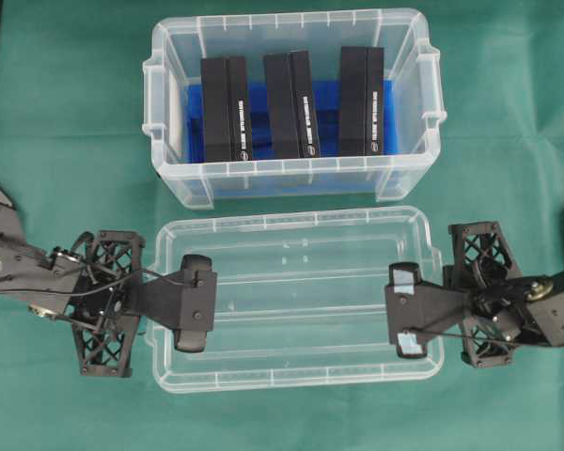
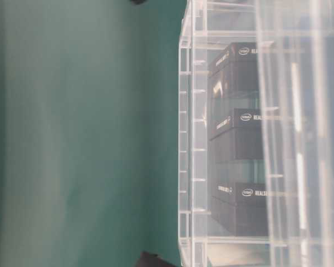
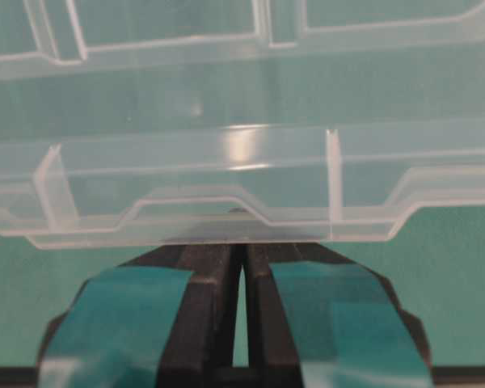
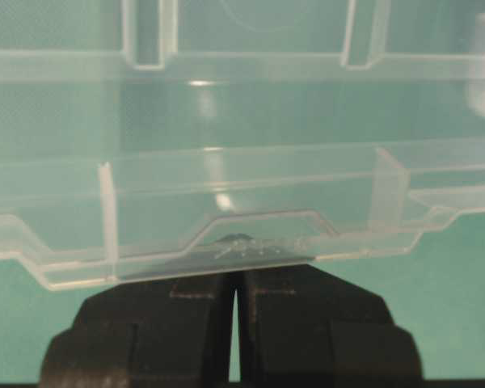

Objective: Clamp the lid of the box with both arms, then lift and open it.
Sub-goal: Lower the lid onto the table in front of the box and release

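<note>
The clear lid [image 1: 301, 324] is held up above the green cloth just in front of the box [image 1: 291, 178], apart from it. The box stands uncovered, with a blue liner [image 1: 190, 113] and three upright black packs [image 1: 226, 108] inside. My left gripper [image 1: 211, 303] is at the lid's left short end and my right gripper [image 1: 391, 312] at its right short end. In the left wrist view the teal-taped fingers [image 3: 214, 267] stand nearly together, with their tips under the lid's rim [image 3: 226, 218]. The right wrist view shows the same: the black fingers [image 4: 202, 303] pinch in under the lid's edge tab [image 4: 242, 238].
Green cloth [image 1: 66, 141] covers the table around the box and lid. The table-level view shows the box wall [image 2: 192, 139] and the packs [image 2: 239, 133] side on. A blurred clear band [image 2: 289, 139] crosses close to that camera. Dark fixtures sit at the far left and right edges.
</note>
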Motion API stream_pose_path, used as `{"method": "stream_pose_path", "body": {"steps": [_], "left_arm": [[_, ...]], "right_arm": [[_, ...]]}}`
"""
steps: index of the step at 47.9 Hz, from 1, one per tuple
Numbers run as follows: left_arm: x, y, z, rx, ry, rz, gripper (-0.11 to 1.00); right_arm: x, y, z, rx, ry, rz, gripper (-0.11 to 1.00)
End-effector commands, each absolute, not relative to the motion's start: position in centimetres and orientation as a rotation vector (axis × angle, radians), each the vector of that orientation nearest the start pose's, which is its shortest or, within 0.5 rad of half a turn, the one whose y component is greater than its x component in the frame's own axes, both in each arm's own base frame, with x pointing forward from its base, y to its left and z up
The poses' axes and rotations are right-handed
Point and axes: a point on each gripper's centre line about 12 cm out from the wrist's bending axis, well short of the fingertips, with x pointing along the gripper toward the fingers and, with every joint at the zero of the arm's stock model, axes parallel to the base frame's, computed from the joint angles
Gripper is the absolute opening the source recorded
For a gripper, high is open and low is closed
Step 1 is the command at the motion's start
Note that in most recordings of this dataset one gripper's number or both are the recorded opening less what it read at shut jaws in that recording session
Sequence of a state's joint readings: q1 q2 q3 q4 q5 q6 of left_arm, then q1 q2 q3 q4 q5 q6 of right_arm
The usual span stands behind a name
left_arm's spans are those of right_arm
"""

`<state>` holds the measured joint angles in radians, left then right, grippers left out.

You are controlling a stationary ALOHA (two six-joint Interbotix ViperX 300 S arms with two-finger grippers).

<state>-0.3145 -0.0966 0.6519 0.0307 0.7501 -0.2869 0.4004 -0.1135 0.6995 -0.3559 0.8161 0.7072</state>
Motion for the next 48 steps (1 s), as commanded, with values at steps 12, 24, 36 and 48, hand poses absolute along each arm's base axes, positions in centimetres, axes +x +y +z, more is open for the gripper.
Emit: {"method": "stream_pose_path", "body": {"steps": [12,24,36,48], "left_arm": [[31.5,-8.8,16.0,-0.044,1.162,-0.085,0.01],[31.3,-8.7,15.3,-0.054,1.145,-0.087,0.01],[31.1,-8.6,14.7,-0.050,1.165,-0.084,0.01],[28.9,-8.7,14.4,-0.043,1.219,-0.088,0.01]], "right_arm": [[29.5,9.1,14.5,0.044,1.162,-0.124,0.00],[29.9,8.9,13.2,0.051,1.167,-0.119,0.00],[30.1,8.6,13.0,0.054,1.176,-0.131,0.00],[28.2,8.6,12.7,0.064,1.218,-0.145,0.00]]}}
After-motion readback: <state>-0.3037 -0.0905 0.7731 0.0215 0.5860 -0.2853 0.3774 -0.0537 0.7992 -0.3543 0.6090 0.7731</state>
